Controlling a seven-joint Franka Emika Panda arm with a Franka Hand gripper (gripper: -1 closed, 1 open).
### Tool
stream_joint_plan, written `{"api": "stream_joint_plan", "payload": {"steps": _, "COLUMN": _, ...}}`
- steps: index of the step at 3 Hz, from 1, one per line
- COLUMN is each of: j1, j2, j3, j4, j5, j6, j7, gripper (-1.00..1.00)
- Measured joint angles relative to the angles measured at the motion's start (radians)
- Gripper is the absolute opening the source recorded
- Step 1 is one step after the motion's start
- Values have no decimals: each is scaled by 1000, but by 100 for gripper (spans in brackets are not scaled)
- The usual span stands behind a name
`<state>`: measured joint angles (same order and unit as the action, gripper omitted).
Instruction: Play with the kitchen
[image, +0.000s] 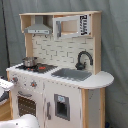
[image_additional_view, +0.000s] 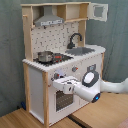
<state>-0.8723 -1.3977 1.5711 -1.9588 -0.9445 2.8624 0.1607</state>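
Note:
The white and light-wood toy kitchen (image: 60, 95) (image_additional_view: 37, 87) shows in both exterior views. It has a black faucet (image: 83, 59) (image_additional_view: 75, 39), a grey sink (image: 72, 74) (image_additional_view: 81, 50), a small pot (image: 29, 61) (image_additional_view: 45, 56) on the stovetop and a hood (image: 37, 27) (image_additional_view: 49, 20). In the second exterior view my white arm (image_additional_view: 107, 87) reaches in from the right. My gripper (image_additional_view: 56, 80) is at the kitchen's front, at the top of the oven door (image_additional_view: 62, 100), just below the knobs (image_additional_view: 75, 69). In the first exterior view only white arm parts (image: 4, 85) show at the left edge.
A cupboard door (image_additional_view: 99, 11) at the kitchen's top stands open in the second exterior view. The kitchen stands on a wooden floor (image_additional_view: 20, 120) before a grey curtain (image_additional_view: 10, 60). A rounded counter end (image: 100, 79) juts out beside the sink.

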Motion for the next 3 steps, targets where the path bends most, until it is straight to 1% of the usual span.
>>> {"api": "stream_joint_plan", "payload": {"steps": 1, "j1": 78, "j2": 39, "j3": -33, "j4": -34, "j5": 1, "j6": -37, "j7": -1, "gripper": 100}}
{"api": "stream_joint_plan", "payload": {"steps": 2, "j1": 132, "j2": 45, "j3": -60, "j4": -117, "j5": 9, "j6": -41, "j7": 13, "gripper": 100}}
{"api": "stream_joint_plan", "payload": {"steps": 3, "j1": 193, "j2": 45, "j3": -118, "j4": -195, "j5": 9, "j6": -41, "j7": 12, "gripper": 100}}
